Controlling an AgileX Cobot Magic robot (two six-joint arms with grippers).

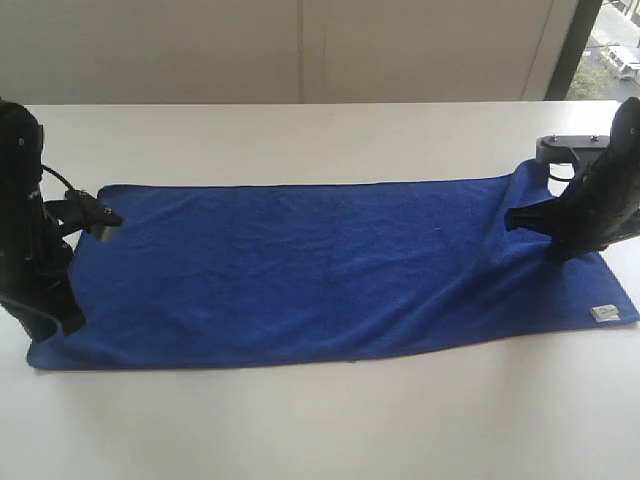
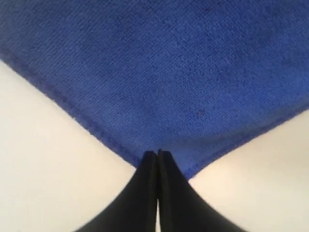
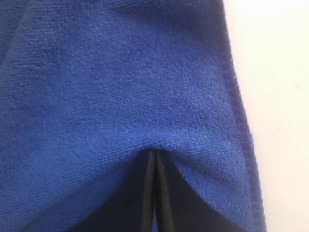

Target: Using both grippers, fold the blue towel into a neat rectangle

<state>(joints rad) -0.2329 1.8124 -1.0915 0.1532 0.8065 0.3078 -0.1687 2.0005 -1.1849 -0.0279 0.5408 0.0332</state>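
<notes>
The blue towel lies spread lengthwise on the white table, its small white tag at the near right corner. My left gripper stands at the near left corner. The left wrist view shows its jaws pressed together on the hemmed corner of the towel. My right gripper points inward near the far right end, where the cloth puckers up. In the right wrist view it is shut on a pinch of towel, close beside the hem.
The white table runs on behind and in front of the towel. A pale wall stands at the back, with a window at the far right. A grey camera mount sits on the right arm.
</notes>
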